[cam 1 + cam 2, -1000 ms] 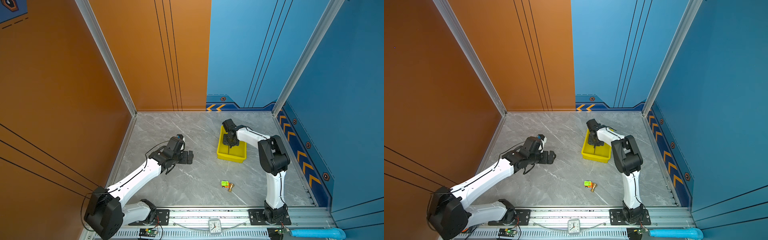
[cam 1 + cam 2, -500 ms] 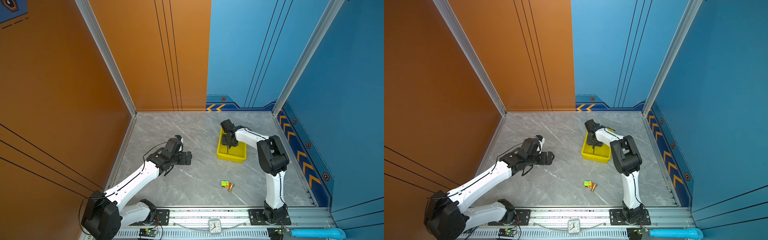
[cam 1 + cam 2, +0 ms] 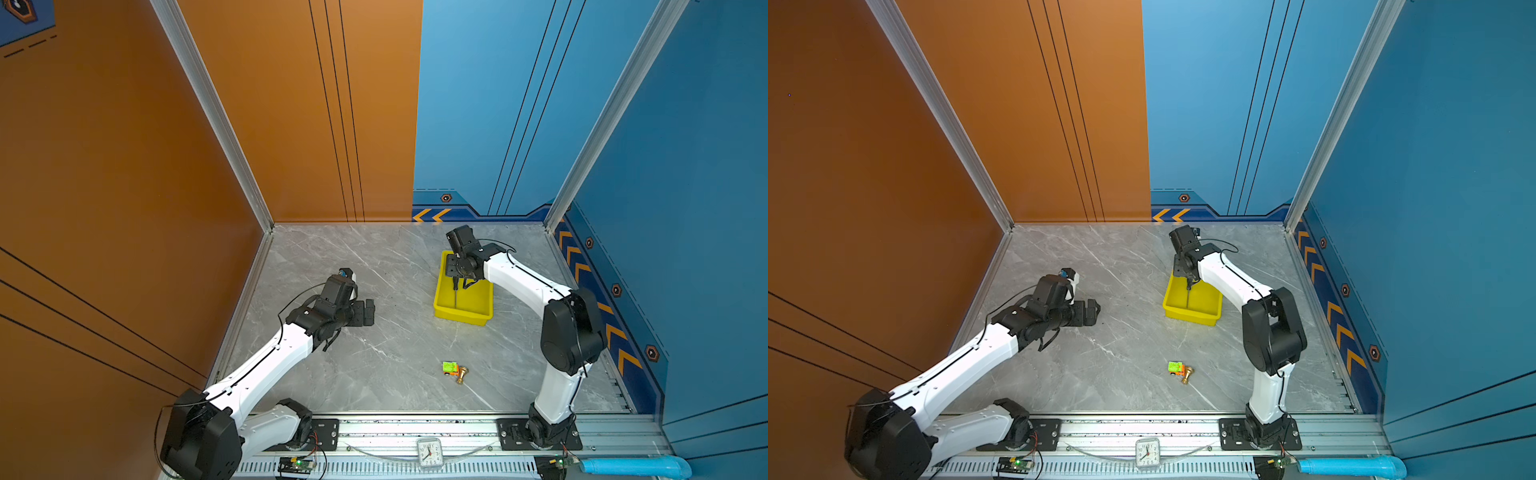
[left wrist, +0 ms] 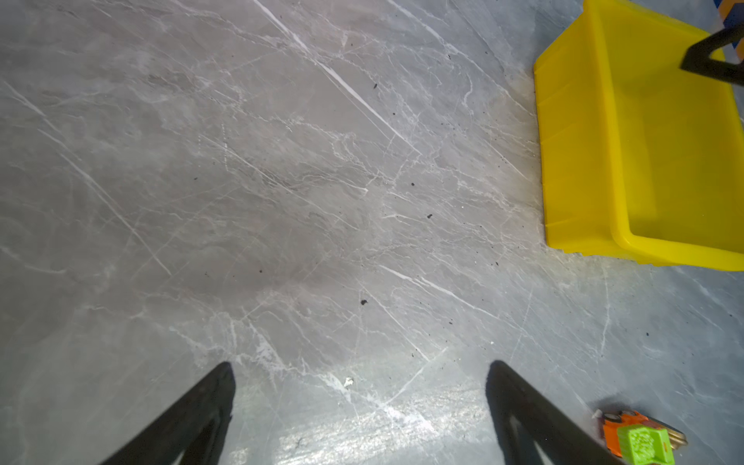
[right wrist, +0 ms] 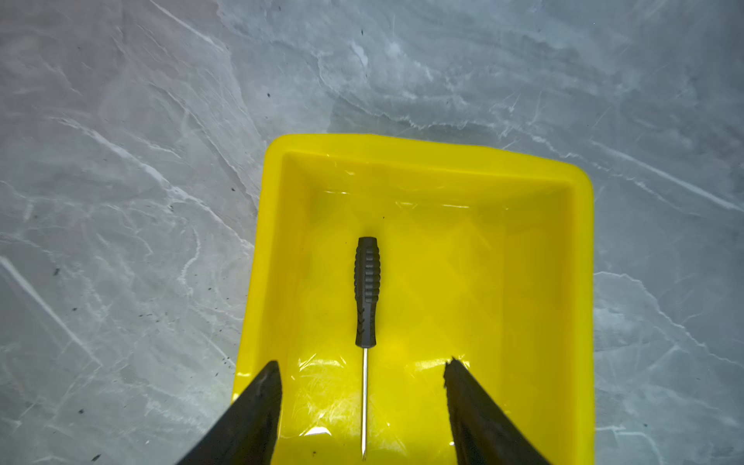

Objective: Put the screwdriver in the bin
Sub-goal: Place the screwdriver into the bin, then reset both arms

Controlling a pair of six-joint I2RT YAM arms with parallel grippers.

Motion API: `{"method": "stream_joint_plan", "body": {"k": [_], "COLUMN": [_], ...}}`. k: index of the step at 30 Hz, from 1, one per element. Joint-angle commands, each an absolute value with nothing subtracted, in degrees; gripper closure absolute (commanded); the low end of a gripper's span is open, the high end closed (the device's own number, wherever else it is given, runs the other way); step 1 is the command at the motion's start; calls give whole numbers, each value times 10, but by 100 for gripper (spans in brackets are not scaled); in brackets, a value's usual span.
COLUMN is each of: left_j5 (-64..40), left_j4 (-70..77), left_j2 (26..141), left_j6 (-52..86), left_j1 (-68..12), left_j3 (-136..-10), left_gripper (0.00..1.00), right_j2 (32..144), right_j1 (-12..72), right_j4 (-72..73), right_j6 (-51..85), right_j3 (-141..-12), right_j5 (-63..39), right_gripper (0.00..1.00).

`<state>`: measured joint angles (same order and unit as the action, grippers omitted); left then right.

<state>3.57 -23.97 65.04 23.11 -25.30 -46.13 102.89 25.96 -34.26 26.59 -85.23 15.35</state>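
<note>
- The grey marble table [image 3: 395,340] fills the floor of the cell, and every loose item sits on its right half.
- The left arm [image 3: 270,357] reaches out low over bare table, well apart from the action. The left fingers [image 4: 201,406] are spread wide with nothing between them.
- The right arm [image 3: 523,282] stretches out with its wrist over the far end of the bin.
- The yellow bin [image 5: 523,169] sits flat on the table, its glossy floor in plain sight from the right wrist.
- There's the screwdriver [image 5: 366,290], inside the bin, flat on its floor. The black ribbed handle points away from the wrist, and the thin shaft runs back beneath the gap.
- The right fingers [image 5: 257,402] stand well apart on either side of that shaft, gripping nothing.
- By the look of it the job is done bar the exit. The clean way out is straight up, with the fingers kept spread so neither tip catches the shaft or clips the rim.
- Near the front, the green-and-orange toy car [image 3: 449,368] sits touching a small brass piece [image 3: 461,374]. Leave both alone.
</note>
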Motion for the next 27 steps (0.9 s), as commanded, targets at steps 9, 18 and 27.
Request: {"method": "stream_joint_plan", "body": {"k": [9,18,27], "left_j5": [245,337,324], "left_j4": [-179,-161,-134], "left_j2": [617,600,569], "left_j6": [171,124,114], "left_j1": [-214,-190,-178], "left_j3": [-412,-376,-347], "left_gripper": [2,2,2], "right_j2": [774,560,448], "right_j1": [259,173,84], "right_j4": [-373,-289,-299], "right_j6": [179,180,178], "right_j3": [-706,-493,-416], "right_j5": [243,232,201], "right_gripper": [18,0,0]}}
